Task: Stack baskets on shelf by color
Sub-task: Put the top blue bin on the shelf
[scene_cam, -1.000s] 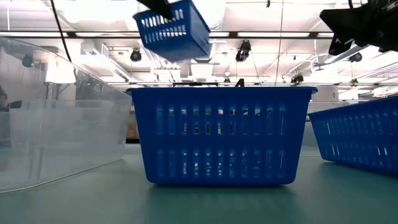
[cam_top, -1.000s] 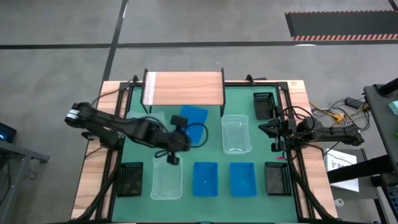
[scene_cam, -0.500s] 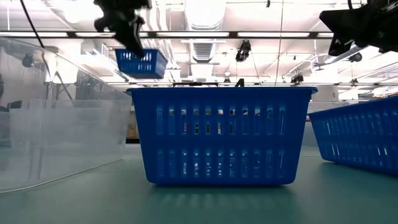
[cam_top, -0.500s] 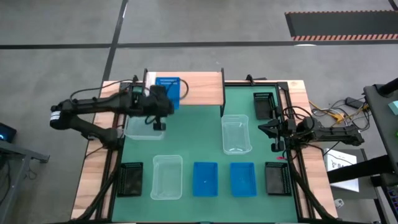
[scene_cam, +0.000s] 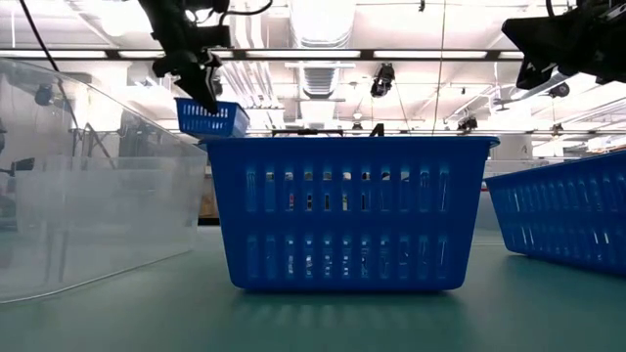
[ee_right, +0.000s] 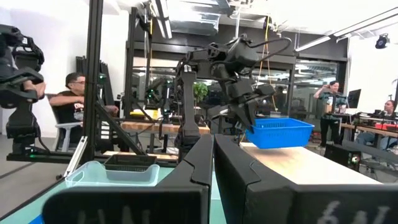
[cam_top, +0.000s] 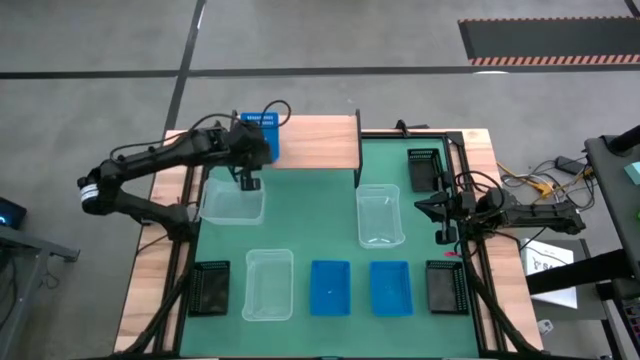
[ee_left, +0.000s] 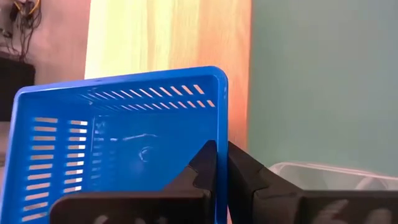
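Left arm: I see it stretched far-left, left gripper (cam_top: 249, 160) clamped on the bright blue slotted plastic basket (cam_top: 258, 135) over the light wood plank shelf (cam_top: 310, 142).
Right arm: right gripper (cam_top: 436, 209) closed, empty, at the table's right edge.

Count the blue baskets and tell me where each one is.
3. One blue basket is held by the left gripper over the shelf's left end. Two blue baskets sit side by side in the table's front row. None looks hidden.
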You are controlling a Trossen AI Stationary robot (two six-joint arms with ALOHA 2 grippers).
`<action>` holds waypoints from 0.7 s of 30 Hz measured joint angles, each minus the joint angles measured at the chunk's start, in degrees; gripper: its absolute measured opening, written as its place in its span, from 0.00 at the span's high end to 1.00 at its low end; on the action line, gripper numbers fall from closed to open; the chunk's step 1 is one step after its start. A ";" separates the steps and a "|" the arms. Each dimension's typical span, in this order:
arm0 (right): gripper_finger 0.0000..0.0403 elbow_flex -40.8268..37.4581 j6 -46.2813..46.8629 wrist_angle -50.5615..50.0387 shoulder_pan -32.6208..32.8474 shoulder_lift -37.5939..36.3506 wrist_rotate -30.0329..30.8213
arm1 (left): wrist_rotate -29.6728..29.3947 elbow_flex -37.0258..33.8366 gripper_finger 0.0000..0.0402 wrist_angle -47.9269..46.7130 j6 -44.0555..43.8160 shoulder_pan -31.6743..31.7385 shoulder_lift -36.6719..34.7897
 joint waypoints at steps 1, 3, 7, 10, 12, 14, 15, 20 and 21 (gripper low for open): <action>0.98 0.00 0.00 0.00 0.00 0.00 0.00 | 0.03 -0.13 1.00 -0.04 0.02 0.36 0.00; 0.98 0.00 0.00 0.00 0.00 0.00 0.00 | 0.21 -0.26 1.00 0.02 0.10 0.83 0.00; 0.98 0.00 0.00 -0.01 0.00 0.00 0.00 | 0.19 -0.33 1.00 0.43 0.04 1.31 0.20; 0.98 0.00 -0.02 -0.02 0.00 0.00 0.00 | 0.19 -0.33 1.00 1.25 0.02 1.30 0.25; 0.98 0.00 0.00 -0.02 0.00 0.00 0.00 | 0.18 -0.33 1.00 2.34 0.00 1.30 0.30; 0.98 0.00 0.46 -0.02 0.00 0.00 0.00 | 0.17 -0.33 1.00 2.17 -0.03 1.32 0.31; 0.98 0.00 0.85 -0.04 0.00 0.00 -0.01 | 0.15 -0.33 1.00 2.48 -0.05 1.34 0.33; 0.98 0.00 2.60 -0.39 0.00 0.00 -0.02 | 0.11 -0.27 1.00 5.03 -2.99 1.36 1.12; 0.98 0.00 2.59 -0.37 0.00 0.00 -0.02 | 0.11 -0.27 1.00 4.88 -3.26 1.35 1.16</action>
